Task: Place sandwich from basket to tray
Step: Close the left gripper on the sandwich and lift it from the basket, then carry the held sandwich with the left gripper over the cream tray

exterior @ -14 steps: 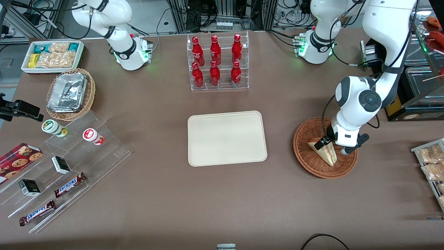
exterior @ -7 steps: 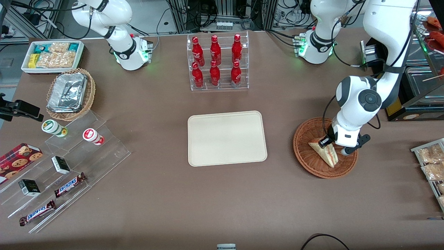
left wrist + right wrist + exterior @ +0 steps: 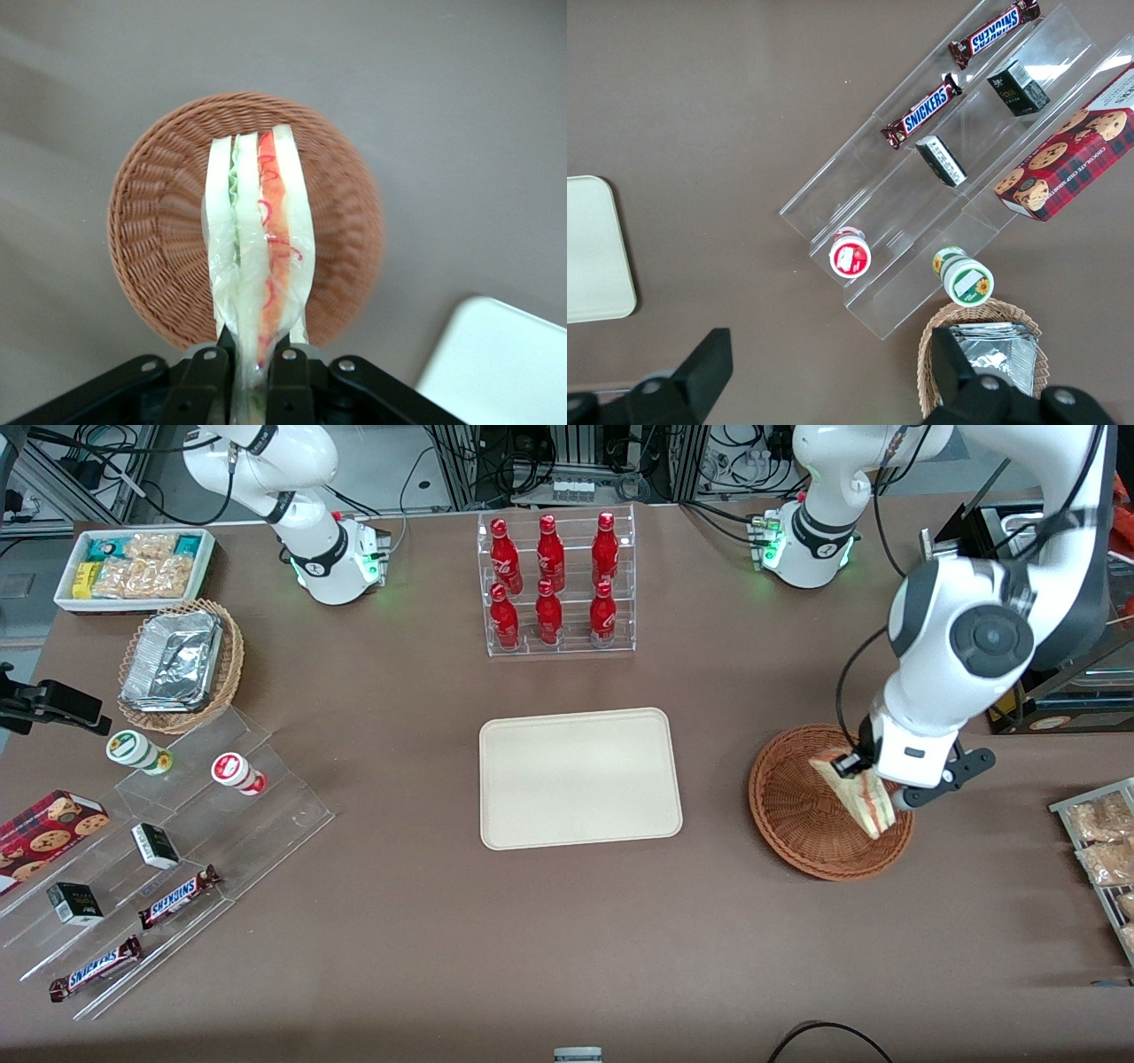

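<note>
The left arm's gripper (image 3: 858, 772) hangs above the reddish-brown wicker basket (image 3: 797, 815), its 2 black fingers (image 3: 205, 376) pinched tight on one end of the clear-wrapped sandwich (image 3: 858, 795). The sandwich is lifted clear of the basket floor and hangs point-down over the part of the basket toward the working arm's end of the table; the wrist view shows its white bread layers with green and red-orange filling standing out from the jaws (image 3: 259, 257), the basket (image 3: 159, 230) beneath it holding nothing else. The cream-beige tray (image 3: 580, 778) lies flat at the table's middle, well apart from the basket, toward the parked arm's end, with nothing on it; one rounded corner of it shows in the wrist view (image 3: 500, 363). Farther from the front camera than the tray, a clear rack (image 3: 556, 584) holds 6 red bottles.
</note>
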